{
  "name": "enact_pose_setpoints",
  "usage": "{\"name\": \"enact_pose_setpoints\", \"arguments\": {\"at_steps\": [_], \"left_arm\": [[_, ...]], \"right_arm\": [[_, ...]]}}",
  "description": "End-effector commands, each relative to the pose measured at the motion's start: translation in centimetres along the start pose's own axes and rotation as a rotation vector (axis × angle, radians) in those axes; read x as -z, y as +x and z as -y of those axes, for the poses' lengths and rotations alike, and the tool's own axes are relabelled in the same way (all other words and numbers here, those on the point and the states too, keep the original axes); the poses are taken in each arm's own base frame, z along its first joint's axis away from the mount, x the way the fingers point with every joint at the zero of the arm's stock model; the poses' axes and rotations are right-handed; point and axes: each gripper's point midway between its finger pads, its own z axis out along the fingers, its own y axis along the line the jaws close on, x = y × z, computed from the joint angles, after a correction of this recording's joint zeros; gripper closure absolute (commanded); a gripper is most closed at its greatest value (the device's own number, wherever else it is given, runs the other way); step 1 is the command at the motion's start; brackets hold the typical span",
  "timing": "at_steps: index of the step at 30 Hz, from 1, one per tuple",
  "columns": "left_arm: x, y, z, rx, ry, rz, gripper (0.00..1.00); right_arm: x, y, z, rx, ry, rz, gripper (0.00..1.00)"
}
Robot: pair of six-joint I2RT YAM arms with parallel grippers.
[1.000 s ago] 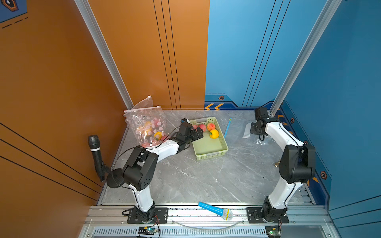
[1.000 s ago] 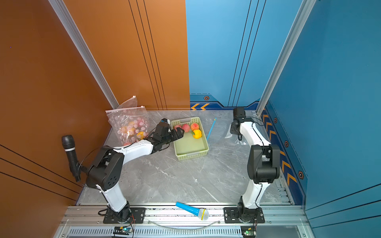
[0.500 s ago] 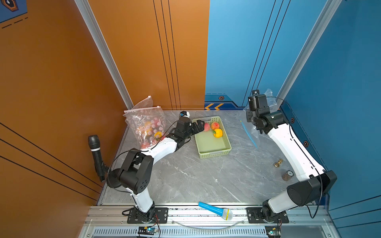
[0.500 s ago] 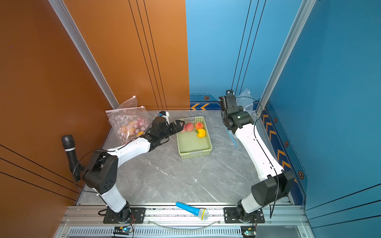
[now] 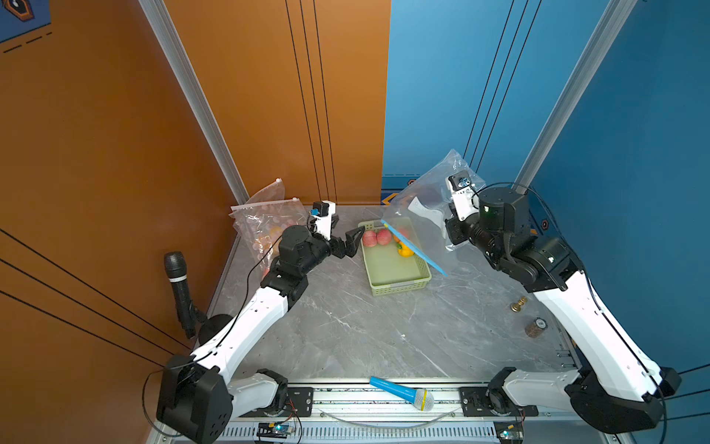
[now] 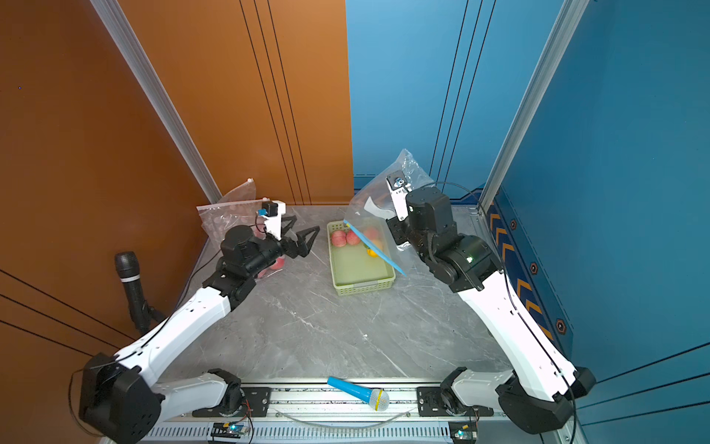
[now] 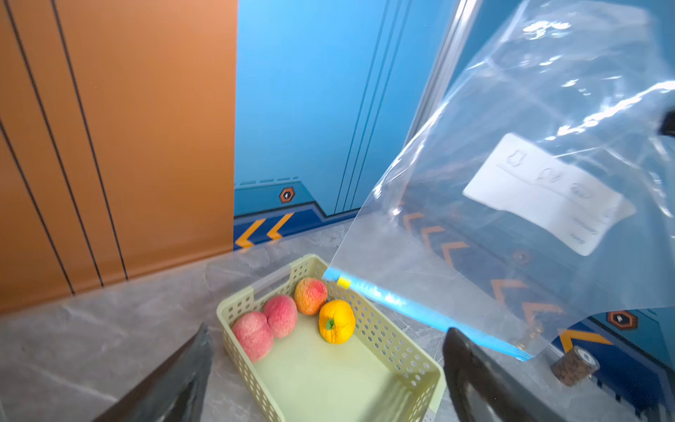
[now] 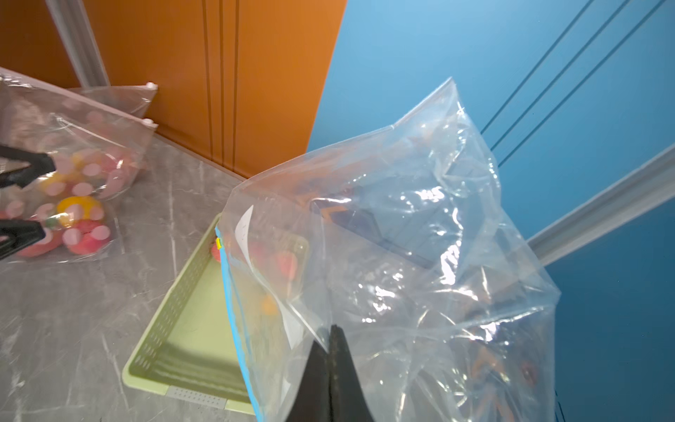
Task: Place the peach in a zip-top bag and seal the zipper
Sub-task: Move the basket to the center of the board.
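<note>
Bag [image 8: 401, 226] pinched in right jaws, left jaws wide

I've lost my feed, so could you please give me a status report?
Left gripper open near basket. Right gripper shut on zip-top bag, aloft. Peaches in basket. Bag overhangs basket.

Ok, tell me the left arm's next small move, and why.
Probably ease the left gripper across to the bag and pinch the free edge of its zip top: it is open and empty just short of the basket, while the right gripper holds the zip-top bag aloft.
</note>
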Motion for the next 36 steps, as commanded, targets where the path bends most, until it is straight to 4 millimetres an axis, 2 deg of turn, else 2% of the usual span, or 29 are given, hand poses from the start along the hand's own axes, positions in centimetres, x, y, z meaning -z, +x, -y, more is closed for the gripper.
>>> {"name": "enact_pose_setpoints", "arguments": {"at_steps": [1,5,6,8,10,14,18,21,24,26,28,31,36], "left_arm": [[1.6,-2.2,3.1,-0.196,0.14,-0.045,0.02],[2.6,-2.5,6.2,-0.246,0.281,-0.108,0.02],[2.7,-2.4,6.9,-0.256,0.307,-0.121,0.02],[2.8,-2.3,8.2,-0.292,0.353,-0.134,0.02],[2.9,-1.1,9.1,-0.316,0.381,-0.178,0.02],[2.5,0.1,10.4,-0.383,0.41,-0.205,0.02],[1.9,0.3,10.2,-0.418,0.377,-0.213,0.0],[1.8,0.2,10.4,-0.425,0.377,-0.222,0.16],[2.0,0.6,11.0,-0.432,0.391,-0.225,0.4],[2.1,0.8,11.1,-0.433,0.38,-0.23,0.63],[2.1,0.9,10.9,-0.425,0.356,-0.231,0.82],[2.3,0.6,10.6,-0.404,0.319,-0.212,1.0],[3.1,-0.3,10.0,-0.324,0.254,-0.171,1.0]], "right_arm": [[0.2,-0.6,-3.8,0.078,-0.173,0.069,1.0],[1.0,-0.8,-6.0,0.128,-0.274,0.122,1.0],[1.6,-1.1,-7.4,0.146,-0.321,0.142,1.0],[2.1,-1.3,-8.6,0.167,-0.375,0.165,1.0],[2.5,-1.5,-9.6,0.185,-0.417,0.181,1.0],[2.9,-1.4,-11.6,0.218,-0.487,0.191,1.0],[3.2,-1.1,-13.2,0.246,-0.546,0.192,1.0],[3.2,-1.1,-13.9,0.243,-0.578,0.196,1.0],[2.7,-1.0,-14.3,0.238,-0.588,0.193,1.0],[2.2,-0.9,-14.4,0.238,-0.581,0.183,1.0],[1.8,-0.7,-14.6,0.237,-0.582,0.173,1.0],[1.3,-0.5,-14.8,0.226,-0.584,0.16,1.0],[0.7,-0.3,-14.7,0.176,-0.579,0.161,1.0]]}}
